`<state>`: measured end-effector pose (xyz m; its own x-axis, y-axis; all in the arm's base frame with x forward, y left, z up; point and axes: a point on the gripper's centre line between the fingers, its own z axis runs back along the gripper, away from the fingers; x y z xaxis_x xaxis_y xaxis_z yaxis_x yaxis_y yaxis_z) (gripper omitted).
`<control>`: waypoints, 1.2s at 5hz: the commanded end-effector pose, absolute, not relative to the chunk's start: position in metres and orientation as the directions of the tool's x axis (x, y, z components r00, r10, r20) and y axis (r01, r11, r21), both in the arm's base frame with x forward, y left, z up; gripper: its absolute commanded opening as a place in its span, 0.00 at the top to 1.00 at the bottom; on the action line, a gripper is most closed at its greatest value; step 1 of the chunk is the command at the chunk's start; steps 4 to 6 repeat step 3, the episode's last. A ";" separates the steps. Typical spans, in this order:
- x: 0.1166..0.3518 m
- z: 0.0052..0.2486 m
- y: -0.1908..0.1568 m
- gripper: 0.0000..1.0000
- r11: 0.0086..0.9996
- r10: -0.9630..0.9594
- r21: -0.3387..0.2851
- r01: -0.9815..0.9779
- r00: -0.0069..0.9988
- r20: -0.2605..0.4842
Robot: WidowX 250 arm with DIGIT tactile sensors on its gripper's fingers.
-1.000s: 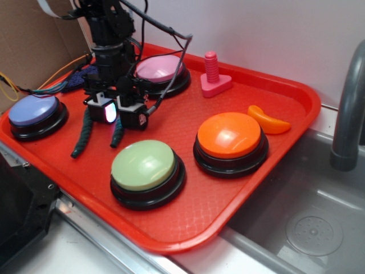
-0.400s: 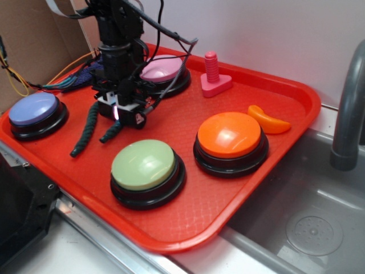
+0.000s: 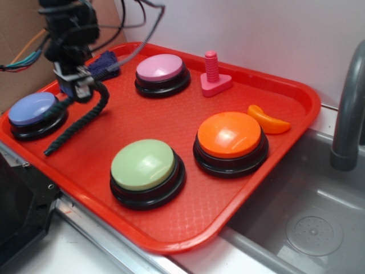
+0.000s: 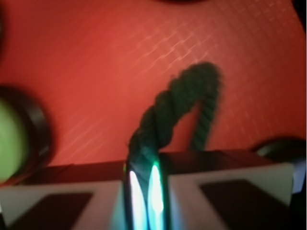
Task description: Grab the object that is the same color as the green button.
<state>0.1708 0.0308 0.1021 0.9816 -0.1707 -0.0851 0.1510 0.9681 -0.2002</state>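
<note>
Dark green fuzzy rope (image 3: 80, 120) dangling from jaws; pale-green button (image 3: 143, 164) on tray.

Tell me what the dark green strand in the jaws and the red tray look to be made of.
Green strand: probably twisted fibre rope, matte and fuzzy; spiral ribs show and it bends limply. Red tray: apparently moulded plastic, semi-glossy, with a fine waffle texture and smooth raised rim.

Dark green rope (image 3: 77, 123): twisted, fuzzy, matt fibre | red tray (image 3: 296, 91): glossy plastic, fine diamond-textured floor | green button (image 3: 142, 164): smooth shiny plastic dome, black base | blue cloth (image 3: 104, 63): apparently knitted | sink (image 3: 319, 228): dull grey plastic
</note>
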 end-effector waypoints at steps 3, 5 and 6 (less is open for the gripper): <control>0.149 0.231 0.042 1.00 0.999 -0.012 -0.054 0.009 0.999 -0.047; 0.149 0.231 0.042 1.00 0.999 -0.012 -0.054 0.009 0.999 -0.047; 0.149 0.231 0.042 1.00 0.999 -0.012 -0.054 0.009 0.999 -0.047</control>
